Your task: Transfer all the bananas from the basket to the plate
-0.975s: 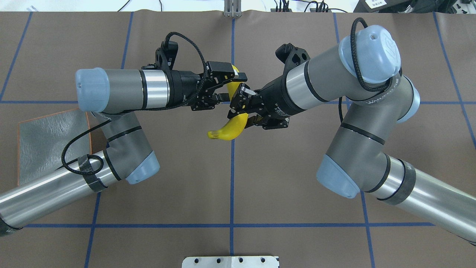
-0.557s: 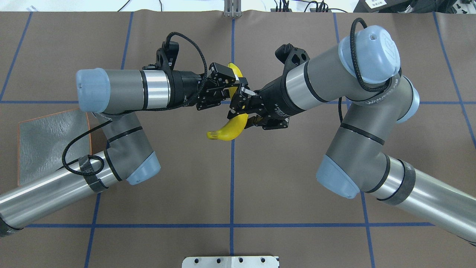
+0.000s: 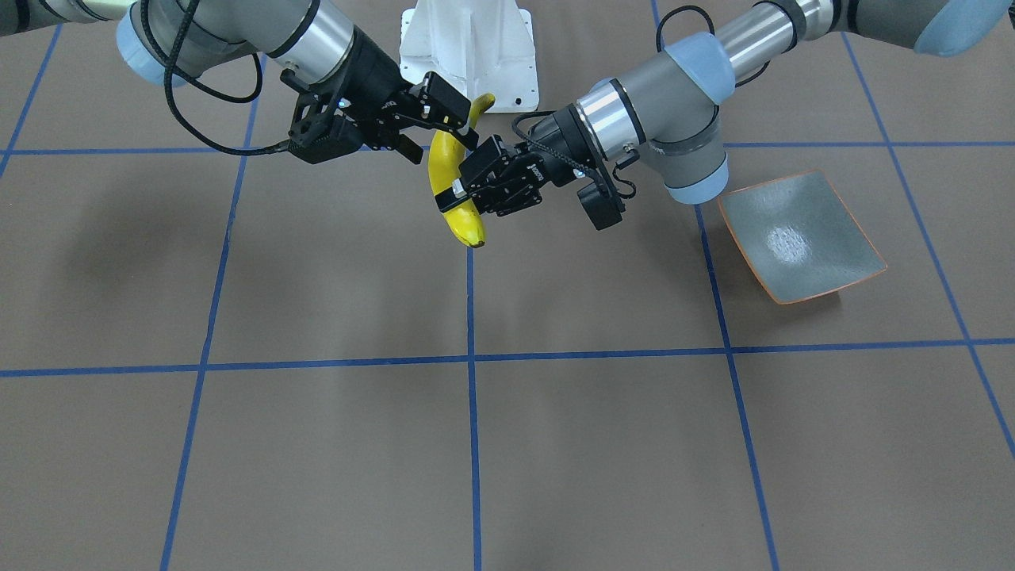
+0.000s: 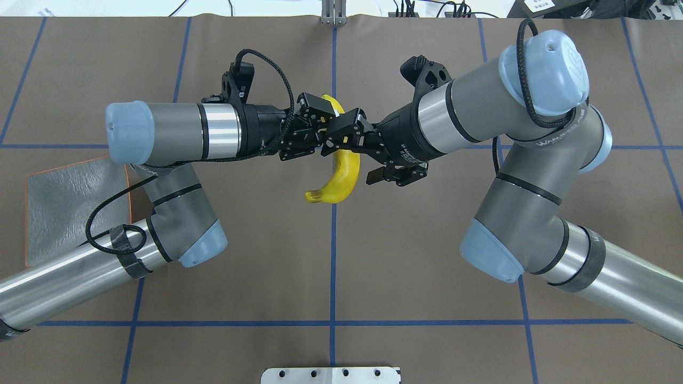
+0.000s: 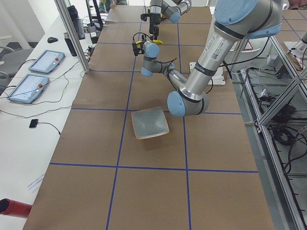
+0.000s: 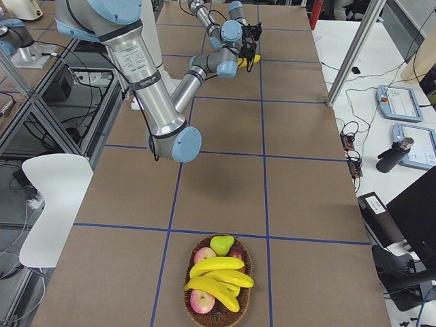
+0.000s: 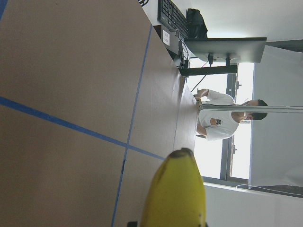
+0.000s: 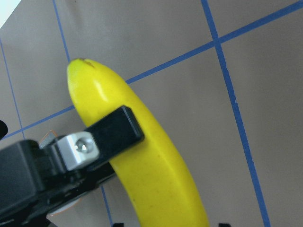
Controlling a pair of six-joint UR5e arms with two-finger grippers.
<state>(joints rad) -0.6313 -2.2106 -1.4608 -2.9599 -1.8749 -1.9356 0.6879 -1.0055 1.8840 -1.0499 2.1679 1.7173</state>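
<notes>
Yellow, smooth, dark-tipped banana (image 4: 344, 176) tight in left gripper (image 3: 460, 190), right gripper (image 3: 432, 128) spread wide around it.

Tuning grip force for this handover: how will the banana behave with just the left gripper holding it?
Probably stiff: the banana holds its curve though the left gripper clamps it toward one end. Most of its length extends beyond the grip, so it may pivot or droop. Its skin looks smooth, so slipping seems possible under a light squeeze.
</notes>
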